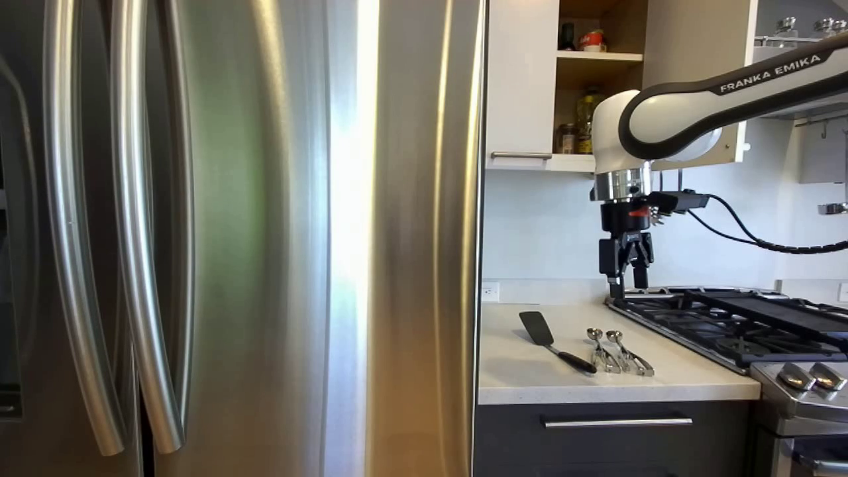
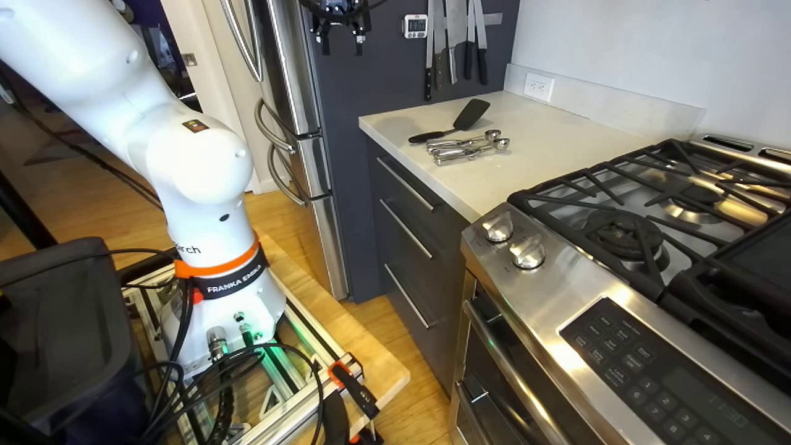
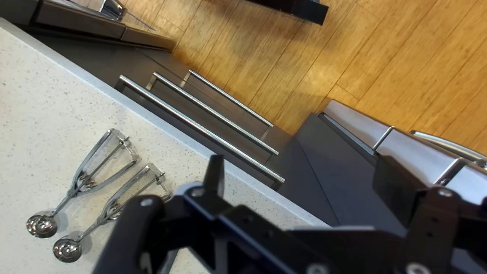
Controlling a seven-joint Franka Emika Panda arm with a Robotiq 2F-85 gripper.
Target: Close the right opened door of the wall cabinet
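Note:
The wall cabinet [image 1: 575,162] shows at the upper right of an exterior view. Its right door [image 1: 699,43] stands open, swung out, baring shelves inside. Its left door [image 1: 521,79] is closed. The arm's forearm and wrist cover the lower part of the open door; I cannot tell whether they touch it. My gripper [image 1: 628,285] points down below the cabinet, over the counter beside the stove. Its fingers are apart with nothing between them, as the other exterior [image 2: 342,46] and wrist [image 3: 304,179] views also show. The cabinet is out of view in those two.
A spatula [image 1: 538,329] and two metal scoops [image 1: 613,351] lie on the counter [image 1: 503,384] below. A gas stove [image 2: 624,235] adjoins the counter. A steel fridge [image 1: 298,265] stands on its far side. Bottles and a red can [image 1: 591,40] sit on the cabinet shelves.

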